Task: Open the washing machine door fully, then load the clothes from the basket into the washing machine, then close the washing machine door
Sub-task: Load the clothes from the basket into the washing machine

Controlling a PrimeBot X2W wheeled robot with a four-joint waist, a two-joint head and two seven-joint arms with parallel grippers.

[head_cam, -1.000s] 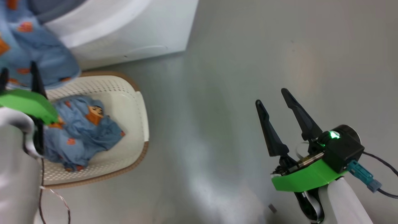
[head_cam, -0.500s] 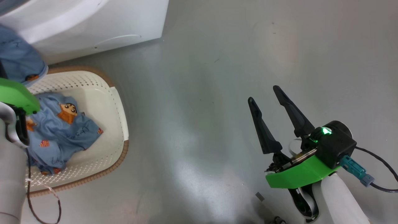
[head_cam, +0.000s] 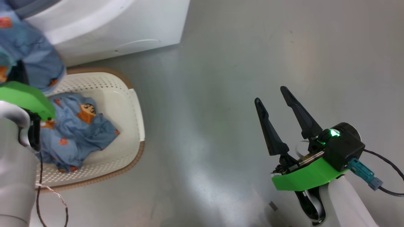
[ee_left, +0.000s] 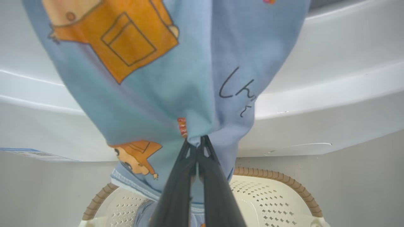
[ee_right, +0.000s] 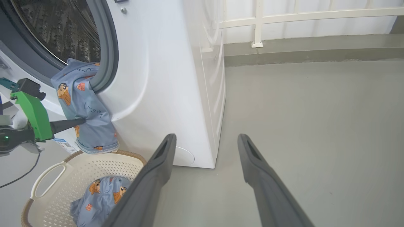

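At the far left, the left gripper (ee_left: 197,140), two long dark fingers on a green mount, is pinched tight on a fold of a light blue fabric garment (ee_left: 176,78) printed with orange-brown cartoon figures. This garment hangs out of the mouth of the big white boxy washing machine (ee_right: 164,82). It drapes over the grey-blue door seal (ee_right: 110,47), in front of the steel perforated drum (ee_right: 60,28), and its hem dangles just above the basket's back rim. The small cream-white perforated plastic basket (head_cam: 136,104), with its brown woven-look rim, stands on the grey floor (head_cam: 221,78), close against the bottom edge of the washing machine's front. A second garment (head_cam: 79,132), crumpled and of the same print, lies inside around the basket's middle. Further right, well apart from the basket, the right gripper (head_cam: 271,94) hovers above the floor. Its two dark fingers are spread wide and hold nothing.
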